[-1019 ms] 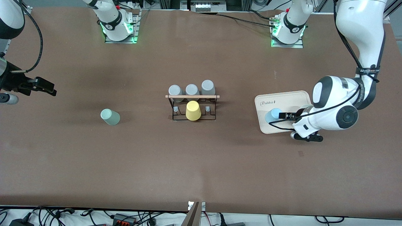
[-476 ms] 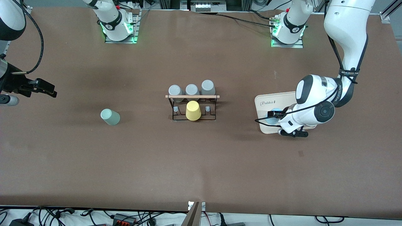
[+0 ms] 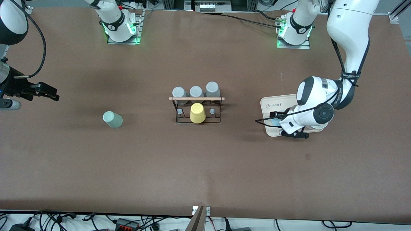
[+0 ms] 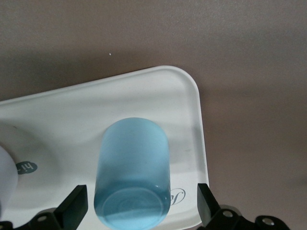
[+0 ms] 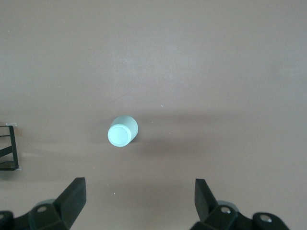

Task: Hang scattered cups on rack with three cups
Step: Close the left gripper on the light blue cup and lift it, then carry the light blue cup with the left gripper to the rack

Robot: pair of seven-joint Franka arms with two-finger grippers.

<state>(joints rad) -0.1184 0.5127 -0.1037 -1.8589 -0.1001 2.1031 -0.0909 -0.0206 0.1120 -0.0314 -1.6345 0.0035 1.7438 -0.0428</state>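
Left wrist view: nearest to us, the left tool (image 4: 139, 211) has its fingers spread wide, one on each side of the light blue cup (image 4: 132, 172), with a clear gap on both sides and no contact that we can see. The cup stands mouth down on the cream tray (image 4: 189, 96), close to one rounded corner. In the front view the left tool (image 3: 278, 119) hangs low over that tray (image 3: 268, 107), with the blue cup (image 3: 275, 121) mostly hidden under the wrist.

We judge the cup to be light, rigid plastic with smooth, slightly tapered walls, so likely slippery. We would grip across the middle of the wall, fingers squarely opposed; too high toward the narrow closed end and it may squirt out. Moderate force should do, since a thin wall may flex.

Right wrist view: the right tool (image 5: 139, 203), likewise spread and holding nothing, hangs above bare bench (image 5: 216, 62), with the mint green cup (image 5: 122, 132) well ahead of its fingertips, also mouth down. This arm waits.

Front view, farther off: the rack (image 3: 196, 110) sits mid-bench between the two tools, and carries a yellow cup (image 3: 197, 113) on its middle peg. Three grey cups (image 3: 196, 91) stand just beside its wooden rod. Both pegs flanking the yellow cup look free.
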